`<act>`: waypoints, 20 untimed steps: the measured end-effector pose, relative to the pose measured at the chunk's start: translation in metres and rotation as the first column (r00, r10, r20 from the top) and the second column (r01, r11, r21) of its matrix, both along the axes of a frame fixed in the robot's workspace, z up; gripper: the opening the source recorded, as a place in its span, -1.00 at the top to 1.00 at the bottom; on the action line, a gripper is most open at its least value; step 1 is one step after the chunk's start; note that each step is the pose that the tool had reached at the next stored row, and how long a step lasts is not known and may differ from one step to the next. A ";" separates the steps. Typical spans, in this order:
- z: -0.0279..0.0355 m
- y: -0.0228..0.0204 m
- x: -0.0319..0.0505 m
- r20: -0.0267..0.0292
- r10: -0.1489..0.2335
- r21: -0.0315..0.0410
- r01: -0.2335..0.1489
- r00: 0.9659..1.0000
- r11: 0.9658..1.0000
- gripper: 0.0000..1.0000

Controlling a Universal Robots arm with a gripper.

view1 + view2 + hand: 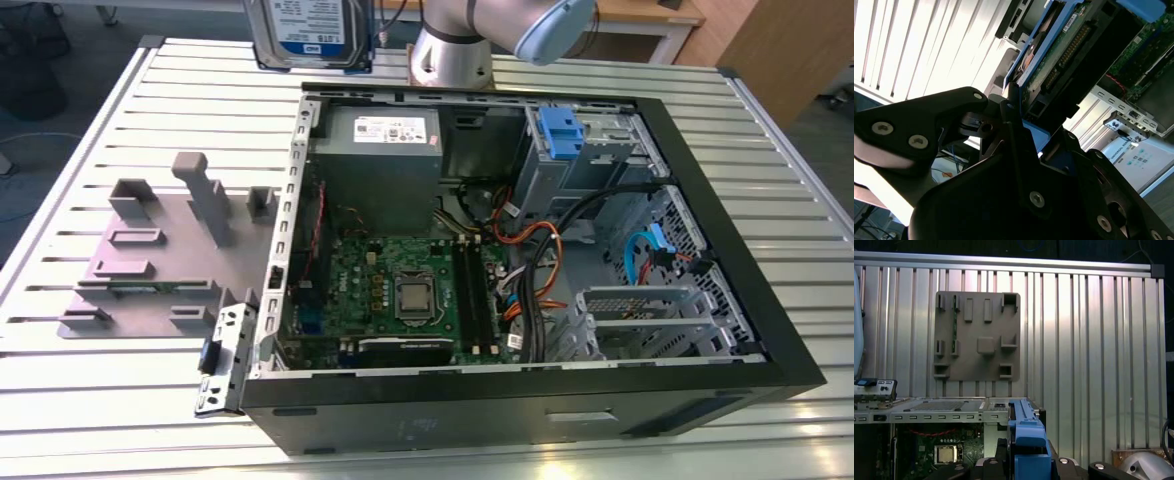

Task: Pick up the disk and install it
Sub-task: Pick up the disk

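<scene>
A grey plate (147,270) lies on the table (80,150) at the exterior view's left. Right of it, above the table's far edge, the disk (307,35) hangs upright, label toward the camera, with the tool (1021,117) clamped on it; the open case (467,420) stands further right

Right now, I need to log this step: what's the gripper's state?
The gripper: closed, holding the disk.
</scene>
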State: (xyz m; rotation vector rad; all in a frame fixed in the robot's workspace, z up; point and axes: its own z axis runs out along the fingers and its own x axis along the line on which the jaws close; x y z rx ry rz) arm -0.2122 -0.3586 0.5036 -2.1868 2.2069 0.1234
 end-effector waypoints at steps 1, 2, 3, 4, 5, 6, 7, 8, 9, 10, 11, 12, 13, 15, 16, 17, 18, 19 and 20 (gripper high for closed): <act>0.0000 0.0000 0.0002 0.000 0.000 0.000 0.000 1.000 1.000 0.26; 0.0000 0.0000 0.0004 0.000 0.000 0.000 0.000 1.000 1.000 0.26; 0.0000 0.0000 0.0006 0.000 0.000 0.000 0.000 1.000 1.000 0.26; 0.0000 0.0000 0.0008 0.000 0.000 0.000 0.000 1.000 1.000 0.26; 0.0000 0.0000 0.0011 0.000 0.000 0.000 0.000 1.000 1.000 0.26; 0.0000 0.0000 0.0013 0.000 0.000 0.000 0.000 1.000 1.000 0.26; 0.0000 0.0000 0.0014 0.000 0.000 0.000 0.000 1.000 1.000 0.26; 0.0000 0.0000 0.0017 0.000 0.000 0.000 0.000 1.000 1.000 0.26; 0.0000 0.0000 0.0019 0.000 0.000 0.000 0.000 1.000 1.000 0.26; 0.0000 0.0000 0.0021 0.000 0.000 0.000 0.000 1.000 1.000 0.26; 0.0000 0.0000 0.0022 0.000 0.000 0.000 0.000 1.000 1.000 0.26; 0.0000 0.0000 0.0025 0.000 0.000 0.000 0.000 1.000 1.000 0.26; 0.0000 0.0000 0.0026 0.000 0.000 0.000 0.000 1.000 1.000 0.26; 0.0000 0.0000 0.0030 0.000 0.000 0.000 0.000 1.000 1.000 0.26; 0.0000 0.0000 0.0032 0.000 0.000 0.000 0.000 1.000 1.000 0.26; 0.0000 0.0000 0.0034 0.000 0.000 0.000 0.000 1.000 1.000 0.26; 0.0000 0.0000 0.0036 0.000 0.000 0.000 0.000 1.000 1.000 0.26; 0.0000 0.0000 0.0038 0.000 0.000 0.000 0.000 1.000 1.000 0.26; 0.0000 0.0000 0.0040 0.000 0.000 0.000 0.000 1.000 1.000 0.26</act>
